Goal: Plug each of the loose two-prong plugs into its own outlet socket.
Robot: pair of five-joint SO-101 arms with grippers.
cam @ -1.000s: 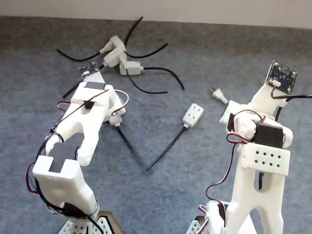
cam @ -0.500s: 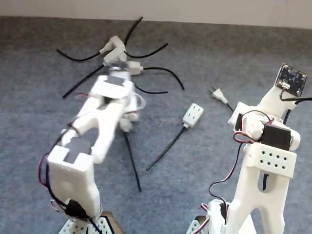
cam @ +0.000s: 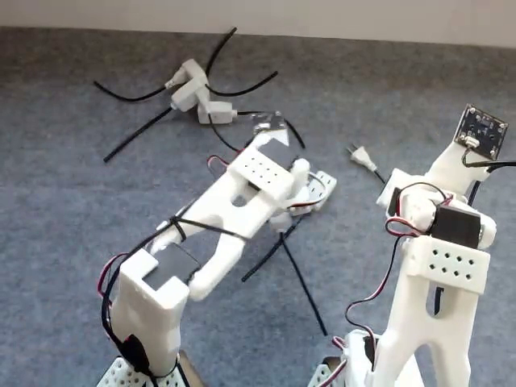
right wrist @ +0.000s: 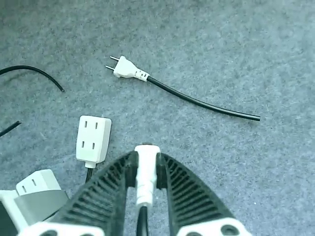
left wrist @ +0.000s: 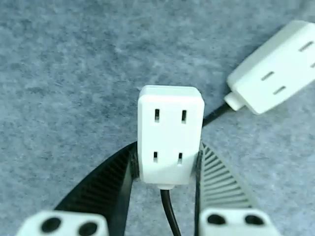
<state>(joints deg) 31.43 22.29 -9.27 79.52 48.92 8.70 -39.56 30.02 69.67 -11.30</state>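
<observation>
One second carries your left arm from the left of the carpet (cam: pixel 72 201) across to its middle, and the socket (left wrist: pixel 170 123) comes with it. The left gripper (left wrist: pixel 167 157) has its fingers clamped on the block's two sides, with the slotted face turned to the wrist camera. Its cord (cam: pixel 302 282) now trails back toward the arms' bases. Over the same time the right arm draws back a little.

The held socket is now just beside the second socket (left wrist: pixel 273 73), which lies on the carpet. It is also nearer the right gripper (right wrist: pixel 146 160), whose fingers are pinched narrow on a plug (right wrist: pixel 144 179). You seem to be bringing socket and plug together to mate them off the carpet, but nothing is joined yet.

Every slot you can see in both sockets is empty. One loose plug (right wrist: pixel 127 69) lies on the carpet, apart from both sockets, with its prongs bare.
</observation>
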